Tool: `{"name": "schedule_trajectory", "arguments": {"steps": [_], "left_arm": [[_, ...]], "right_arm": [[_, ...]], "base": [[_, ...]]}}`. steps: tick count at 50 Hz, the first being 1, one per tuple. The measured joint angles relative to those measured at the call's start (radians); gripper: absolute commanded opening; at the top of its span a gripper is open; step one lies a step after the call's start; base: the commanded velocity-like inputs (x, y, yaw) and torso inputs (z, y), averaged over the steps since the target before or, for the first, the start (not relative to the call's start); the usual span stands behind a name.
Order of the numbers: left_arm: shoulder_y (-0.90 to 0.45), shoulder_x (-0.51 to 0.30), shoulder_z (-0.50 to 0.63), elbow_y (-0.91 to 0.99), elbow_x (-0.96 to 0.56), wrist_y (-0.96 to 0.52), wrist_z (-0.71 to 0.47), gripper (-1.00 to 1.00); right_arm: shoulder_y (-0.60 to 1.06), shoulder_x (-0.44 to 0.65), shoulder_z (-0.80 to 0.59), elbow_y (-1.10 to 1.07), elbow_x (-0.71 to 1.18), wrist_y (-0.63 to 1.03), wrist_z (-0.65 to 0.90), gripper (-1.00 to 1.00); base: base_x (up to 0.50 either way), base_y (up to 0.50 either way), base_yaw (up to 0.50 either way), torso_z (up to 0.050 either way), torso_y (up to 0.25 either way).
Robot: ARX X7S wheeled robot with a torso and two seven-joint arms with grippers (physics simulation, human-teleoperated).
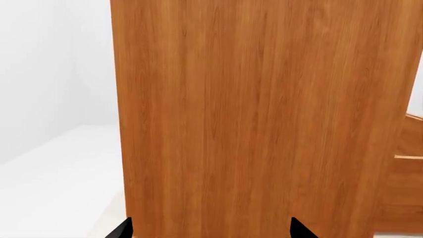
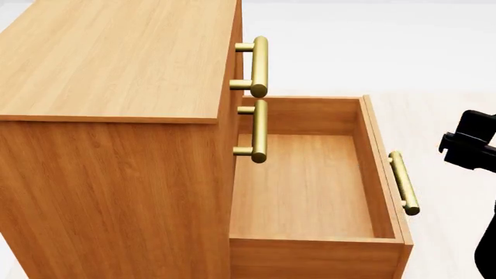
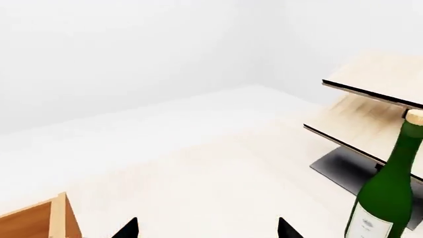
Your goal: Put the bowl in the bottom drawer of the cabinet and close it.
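The light-brown cabinet [image 2: 116, 58] fills the left of the head view. Its bottom drawer [image 2: 310, 186] is pulled far out and its wooden floor is bare; the brass handle [image 2: 403, 183] sits on its front. The bowl is out of view in every frame. My left gripper [image 1: 211, 229] is open, its two black fingertips spread wide before a flat side of the cabinet [image 1: 264, 124]. My right gripper [image 3: 207, 229] is open too, with nothing between its tips, above pale floor beside a corner of the drawer [image 3: 39, 220]. Part of my right arm [image 2: 473, 142] shows right of the drawer.
The two upper drawers are shut; their brass handles [image 2: 259, 65] [image 2: 259, 131] jut out over the open drawer's back. A green wine bottle [image 3: 387, 193] stands before a pale wooden rack [image 3: 370, 109] on a dark base. Pale floor lies around.
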Motion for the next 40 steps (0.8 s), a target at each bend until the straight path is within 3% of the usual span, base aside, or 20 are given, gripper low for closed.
{"name": "schedule_trajectory", "arguments": {"steps": [40], "left_arm": [[-0.010, 0.004, 0.012, -0.069, 0.001, 0.064, 0.003, 1.00]], "right_arm": [[-0.015, -0.007, 0.154, 0.128, -0.131, -0.099, 0.218, 1.00]], "base": [[0.00, 0.00, 0.00, 0.000, 0.000]]}}
